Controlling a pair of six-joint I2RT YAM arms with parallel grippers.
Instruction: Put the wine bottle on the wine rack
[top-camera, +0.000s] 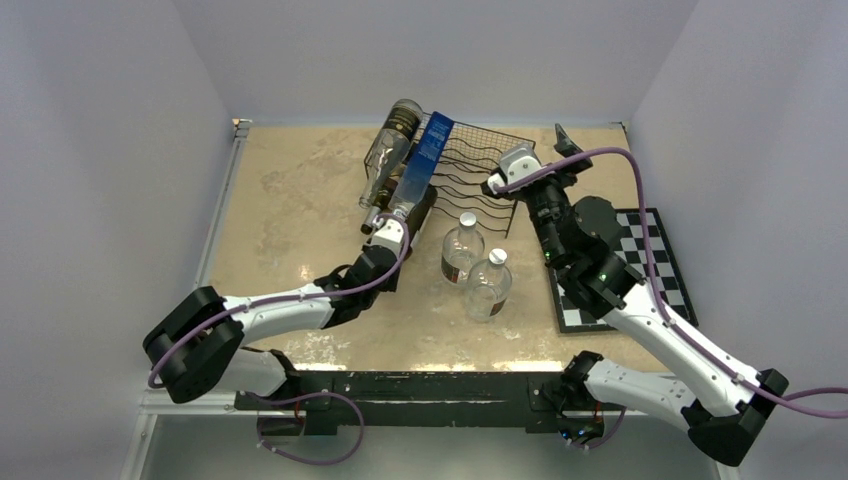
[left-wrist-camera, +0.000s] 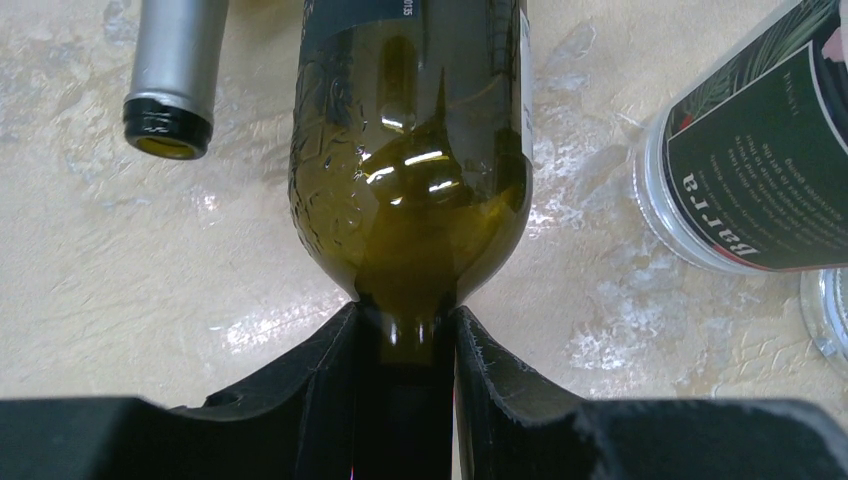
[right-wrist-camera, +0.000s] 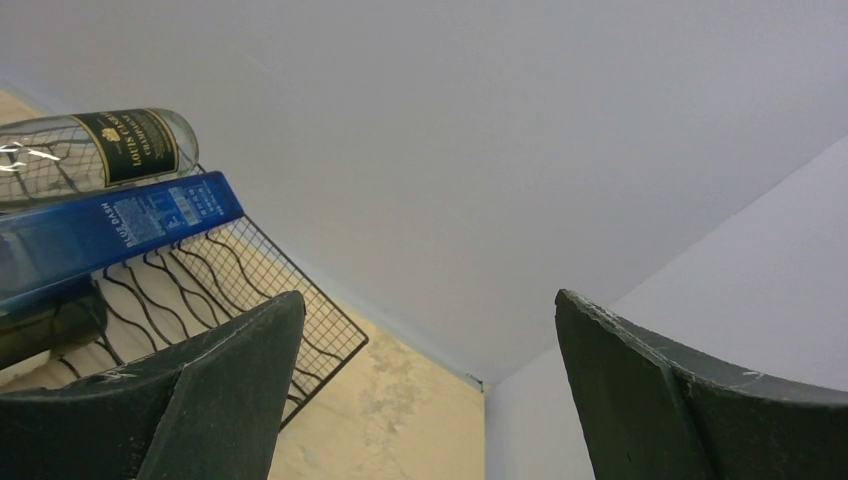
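The wine bottle (top-camera: 425, 165) is dark green with a dark label. It lies slanted, base toward the back, along the left part of the black wire wine rack (top-camera: 485, 165). My left gripper (top-camera: 387, 232) is shut on its neck. In the left wrist view the green shoulder (left-wrist-camera: 410, 180) fills the middle and the neck sits between my fingers (left-wrist-camera: 405, 335). My right gripper (top-camera: 563, 150) is open and empty, to the right of the rack, pointing up and back. Its wrist view (right-wrist-camera: 425, 300) shows the rack (right-wrist-camera: 250, 290) and a blue bottle (right-wrist-camera: 110, 230).
A clear bottle with a dark label (top-camera: 390, 150) lies beside the blue bottle on the rack's left; another dark green bottle's silver-capped neck (left-wrist-camera: 175, 70) shows. Two small clear bottles (top-camera: 462, 248) (top-camera: 489, 285) stand in front of the rack. A chessboard (top-camera: 655, 250) lies at the right.
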